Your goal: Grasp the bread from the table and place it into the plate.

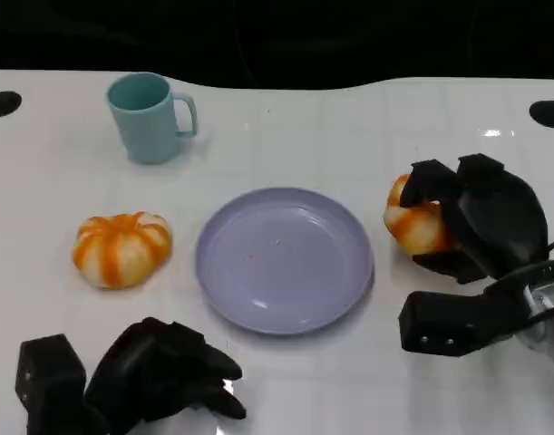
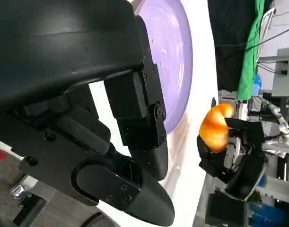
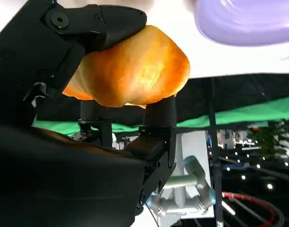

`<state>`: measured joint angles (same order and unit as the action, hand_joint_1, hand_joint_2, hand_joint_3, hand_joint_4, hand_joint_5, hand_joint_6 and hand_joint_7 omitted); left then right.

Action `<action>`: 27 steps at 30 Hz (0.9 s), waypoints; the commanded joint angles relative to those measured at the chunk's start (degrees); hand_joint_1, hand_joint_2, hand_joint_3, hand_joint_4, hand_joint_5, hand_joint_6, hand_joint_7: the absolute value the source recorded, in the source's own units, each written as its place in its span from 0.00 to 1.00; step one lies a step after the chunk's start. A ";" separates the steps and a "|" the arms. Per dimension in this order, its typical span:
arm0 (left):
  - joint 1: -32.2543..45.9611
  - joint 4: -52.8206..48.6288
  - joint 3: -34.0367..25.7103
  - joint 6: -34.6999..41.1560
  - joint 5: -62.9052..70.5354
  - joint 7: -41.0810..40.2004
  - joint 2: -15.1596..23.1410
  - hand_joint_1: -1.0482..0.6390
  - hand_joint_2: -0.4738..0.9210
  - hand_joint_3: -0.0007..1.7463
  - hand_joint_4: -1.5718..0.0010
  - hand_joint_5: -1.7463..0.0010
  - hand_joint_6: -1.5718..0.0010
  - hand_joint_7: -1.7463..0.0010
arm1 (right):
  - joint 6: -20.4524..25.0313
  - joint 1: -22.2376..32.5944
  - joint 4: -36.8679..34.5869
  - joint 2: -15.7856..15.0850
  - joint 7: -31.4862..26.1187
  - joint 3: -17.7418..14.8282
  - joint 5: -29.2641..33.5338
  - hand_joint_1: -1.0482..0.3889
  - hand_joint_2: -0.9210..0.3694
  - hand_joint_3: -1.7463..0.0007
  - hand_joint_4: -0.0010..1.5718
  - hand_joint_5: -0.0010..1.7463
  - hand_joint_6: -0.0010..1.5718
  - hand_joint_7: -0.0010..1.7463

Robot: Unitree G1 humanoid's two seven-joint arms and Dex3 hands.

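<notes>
Right hand (image 1: pixel 481 217) with its fingers wrapped around a bread (image 1: pixel 414 222) beside the plate (image 1: pixel 286 260), on the side away from the second bread (image 1: pixel 121 248). In the right wrist view the fingers (image 3: pixel 101 21) press on one flank of the loaf and others (image 3: pixel 158 118) bear on the opposite flank, so it is gripped across its width; whether it rests on the white surface (image 1: pixel 367 127) or is already raised cannot be told. The bread is a rounded, golden-orange bun with a glossy crust and paler patches. It is judged light and soft, likely to dent under a hard squeeze, and its shiny crust may be somewhat slippery; a broad hold across the middle, as shown, suits it better than a pinch at one end. The lavender plate lies bare between the two breads, with a teal mug (image 1: pixel 152 116) beyond it, toward the far edge. The left hand (image 1: pixel 163 376) sits nearer the robot than the plate, fingers curled in, holding nothing.
</notes>
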<state>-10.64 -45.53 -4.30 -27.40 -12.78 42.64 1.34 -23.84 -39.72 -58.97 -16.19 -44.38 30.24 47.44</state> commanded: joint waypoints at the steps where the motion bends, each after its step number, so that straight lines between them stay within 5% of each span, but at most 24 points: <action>1: -0.42 -0.12 0.08 -0.07 0.20 -0.79 0.40 0.00 0.89 0.00 0.00 0.87 0.00 1.00 | -1.67 -1.19 3.09 -1.22 0.32 -0.50 -0.57 0.63 0.43 0.32 0.62 1.00 0.45 1.00; 14: -0.11 0.01 0.33 -0.43 -0.32 0.10 0.46 0.00 0.90 0.00 0.01 0.88 0.01 1.00 | -4.73 -2.66 13.58 3.20 9.68 0.21 -1.62 0.59 0.48 0.20 0.62 1.00 0.47 1.00; 27: 0.36 0.76 0.62 -0.23 -0.25 -0.12 0.53 0.00 0.90 0.00 0.00 0.89 0.01 1.00 | -7.37 -6.53 4.25 10.17 13.03 1.47 -1.91 0.60 0.46 0.23 0.62 1.00 0.47 1.00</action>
<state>-10.61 -45.27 -3.60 -27.43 -12.86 42.29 1.03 -31.02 -45.02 -53.37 -6.48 -32.35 31.50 46.32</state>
